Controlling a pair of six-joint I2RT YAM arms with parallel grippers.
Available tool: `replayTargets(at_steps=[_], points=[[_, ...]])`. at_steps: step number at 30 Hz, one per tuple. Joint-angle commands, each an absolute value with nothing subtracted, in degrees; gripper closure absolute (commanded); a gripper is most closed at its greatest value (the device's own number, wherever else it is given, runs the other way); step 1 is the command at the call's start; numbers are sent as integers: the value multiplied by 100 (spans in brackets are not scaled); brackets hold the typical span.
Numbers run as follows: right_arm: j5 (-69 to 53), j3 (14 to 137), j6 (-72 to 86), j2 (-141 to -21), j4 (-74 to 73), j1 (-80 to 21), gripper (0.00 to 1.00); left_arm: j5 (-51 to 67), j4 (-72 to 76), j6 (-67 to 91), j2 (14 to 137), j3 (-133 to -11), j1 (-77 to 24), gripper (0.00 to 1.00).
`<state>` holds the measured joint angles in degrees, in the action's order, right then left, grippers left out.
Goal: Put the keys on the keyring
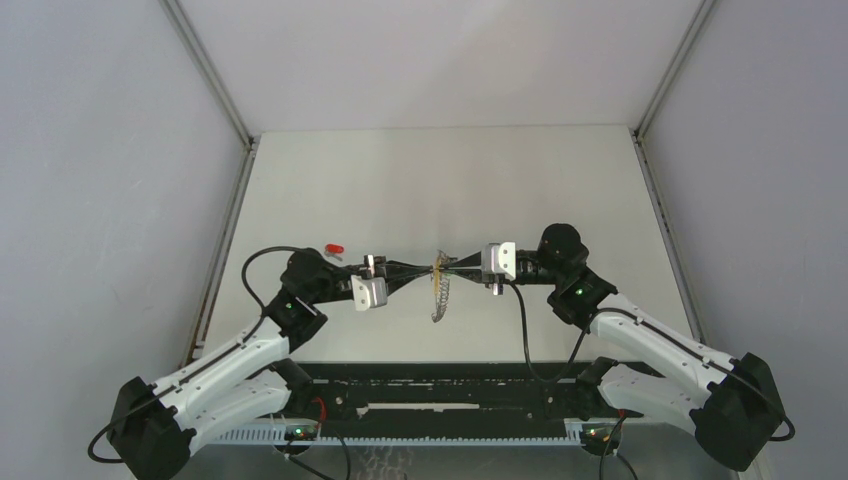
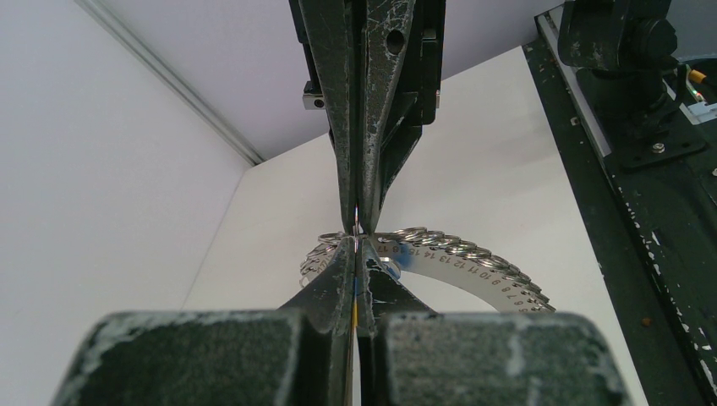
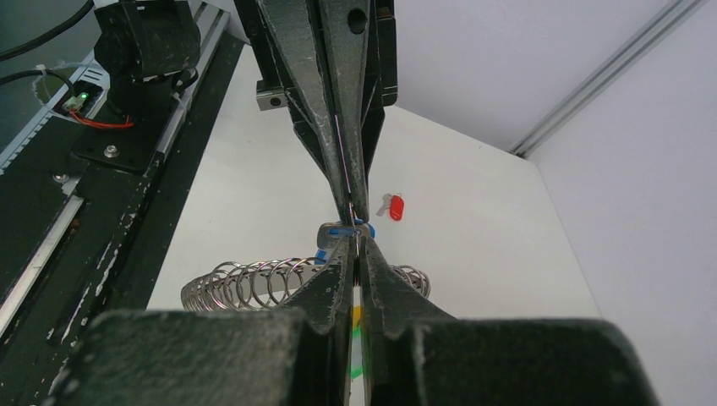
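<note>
My left gripper (image 1: pixel 430 268) and right gripper (image 1: pixel 448 267) meet tip to tip above the middle of the table, both shut. The keyring (image 1: pixel 439 268), with its yellow tab and hanging coil of silvery rings (image 3: pixel 245 283), is pinched where they meet. The right fingers (image 3: pixel 334 275) close on its thin ring. The blue-headed key (image 3: pixel 342 230) sits at the left gripper's tips. A blue sliver shows between the left fingers (image 2: pixel 338 271). Whether the key is threaded on the ring I cannot tell. The red-headed key (image 1: pixel 334 247) lies on the table behind the left arm and also shows in the right wrist view (image 3: pixel 394 206).
A numbered metal arc (image 2: pixel 473 271) carries the silvery rings below the grippers. The black base rail (image 1: pixel 440 395) runs along the near edge. White walls with metal corner posts (image 1: pixel 208 70) enclose the table.
</note>
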<state>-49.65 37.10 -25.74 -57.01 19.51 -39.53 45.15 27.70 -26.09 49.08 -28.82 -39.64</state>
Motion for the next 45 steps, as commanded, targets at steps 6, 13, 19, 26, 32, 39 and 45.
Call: replayTargets(at_steps=[6,13,19,26,32,39,45], points=[[-5186,3837,-2588,-5645,2106,-3999,100,4672,2859,-2615,4937,-2978,-3980,100],[-5284,3851,-2635,-5660,2057,-3999,100,4706,2873,-2602,4945,-2987,-3981,100],[-5315,3893,-2619,-5716,2044,-4008,100,4844,2881,-2577,4967,-3006,-3983,100],[-5421,3950,-2575,-5780,2027,-4025,100,4928,3075,-2475,5002,-2980,-3999,100],[-5384,3964,-2501,-5801,2067,-4034,100,4973,3199,-2424,5024,-2960,-4041,100],[-5266,3960,-2438,-5738,2105,-4026,100,4941,3141,-2446,5037,-2945,-4056,100],[-5197,3955,-2552,-5606,1905,-4019,100,4688,2495,-2777,4859,-3001,-4052,100]])
